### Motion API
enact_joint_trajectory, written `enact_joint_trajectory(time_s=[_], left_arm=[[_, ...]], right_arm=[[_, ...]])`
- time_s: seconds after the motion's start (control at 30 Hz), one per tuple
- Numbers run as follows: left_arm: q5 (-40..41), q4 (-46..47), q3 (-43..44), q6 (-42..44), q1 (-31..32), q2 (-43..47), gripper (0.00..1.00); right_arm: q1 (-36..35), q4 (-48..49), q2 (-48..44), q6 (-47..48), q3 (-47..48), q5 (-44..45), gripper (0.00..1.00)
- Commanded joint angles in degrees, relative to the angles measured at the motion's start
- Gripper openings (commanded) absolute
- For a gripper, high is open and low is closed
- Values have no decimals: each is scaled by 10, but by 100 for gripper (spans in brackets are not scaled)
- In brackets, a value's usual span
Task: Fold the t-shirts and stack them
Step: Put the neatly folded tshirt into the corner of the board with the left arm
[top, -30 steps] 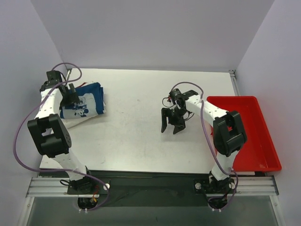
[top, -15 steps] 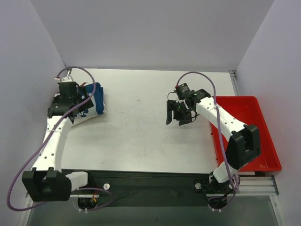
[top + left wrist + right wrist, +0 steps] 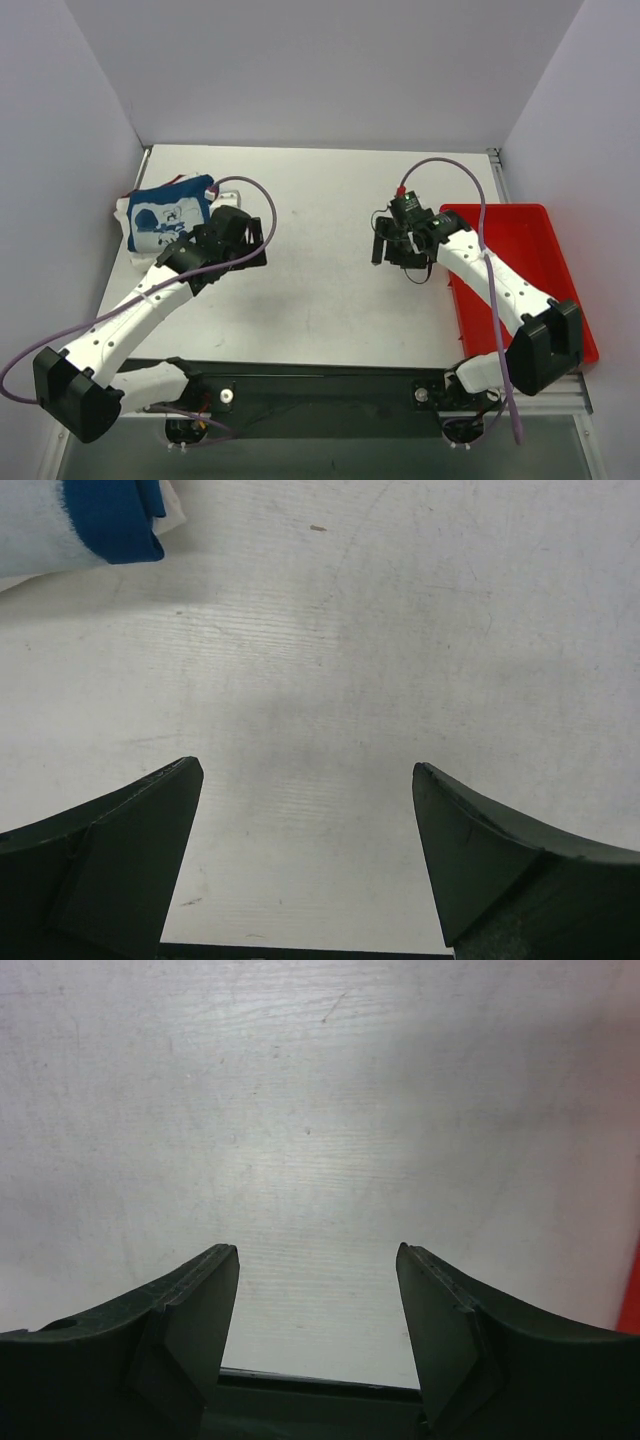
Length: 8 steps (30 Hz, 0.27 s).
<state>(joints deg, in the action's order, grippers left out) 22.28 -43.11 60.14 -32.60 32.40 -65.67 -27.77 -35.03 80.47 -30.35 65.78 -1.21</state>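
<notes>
Left hand point(image 3: 245, 243) has drawn off the folded t-shirts point(image 3: 165, 215), jaws apart.

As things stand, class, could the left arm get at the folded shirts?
Probably yes. The shirts lie close to the left gripper, with only bare table between them, and its fingers are open. The right gripper hangs well away, near the tray.
</notes>
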Motion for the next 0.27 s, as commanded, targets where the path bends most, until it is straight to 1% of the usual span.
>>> enact_joint_trajectory(time_s=[0.0,0.23], left_arm=[[27,21,23,-19,24,1,97],[33,34,29,-12,40,-3,97]], right_arm=[[3,-6,-45,-29,-22,74,65],[3,-7,-125,-49,-71,127,65]])
